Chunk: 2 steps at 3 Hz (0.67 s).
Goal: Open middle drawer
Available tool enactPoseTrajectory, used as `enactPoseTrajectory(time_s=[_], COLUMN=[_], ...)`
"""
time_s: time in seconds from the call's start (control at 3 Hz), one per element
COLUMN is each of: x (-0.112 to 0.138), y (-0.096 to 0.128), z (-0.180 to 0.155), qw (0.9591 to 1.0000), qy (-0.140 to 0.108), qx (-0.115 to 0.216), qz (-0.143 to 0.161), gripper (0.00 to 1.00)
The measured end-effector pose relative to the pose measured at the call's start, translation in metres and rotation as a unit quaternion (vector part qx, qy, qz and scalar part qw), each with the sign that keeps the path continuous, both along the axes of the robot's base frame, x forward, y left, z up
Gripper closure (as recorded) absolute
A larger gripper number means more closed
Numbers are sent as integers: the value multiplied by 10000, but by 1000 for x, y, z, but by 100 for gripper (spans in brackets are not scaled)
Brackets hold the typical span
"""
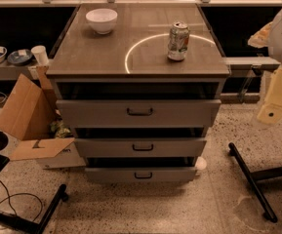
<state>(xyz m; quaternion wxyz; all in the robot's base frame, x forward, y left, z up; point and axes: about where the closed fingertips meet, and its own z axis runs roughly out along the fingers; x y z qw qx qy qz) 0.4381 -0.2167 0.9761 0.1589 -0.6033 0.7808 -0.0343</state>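
The gripper (276, 104), wide open, waits well right of the middle drawer (106, 147) and must reach its handle (143, 147) next.

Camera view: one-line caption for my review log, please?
Three-drawer grey cabinet with a bowl and a can on top; the gripper hangs at the right edge, clear of the middle drawer.

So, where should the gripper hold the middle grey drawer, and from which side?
Take the small dark bracket handle at the centre of the wide grey metal middle drawer, coming straight from the front: its horizontal bar stands off the flat face. The gripper hangs right of the grey cabinet, apart from it.
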Motion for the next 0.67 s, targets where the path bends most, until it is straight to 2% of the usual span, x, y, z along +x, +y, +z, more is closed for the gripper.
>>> enactPoseTrajectory(time_s=[0.33,0.67], x=[0,-1], y=[0,8], z=[0,-23], qw=[10000,9999], qy=[0,94], qx=[0,45], qz=[0,113], gripper=[0,0])
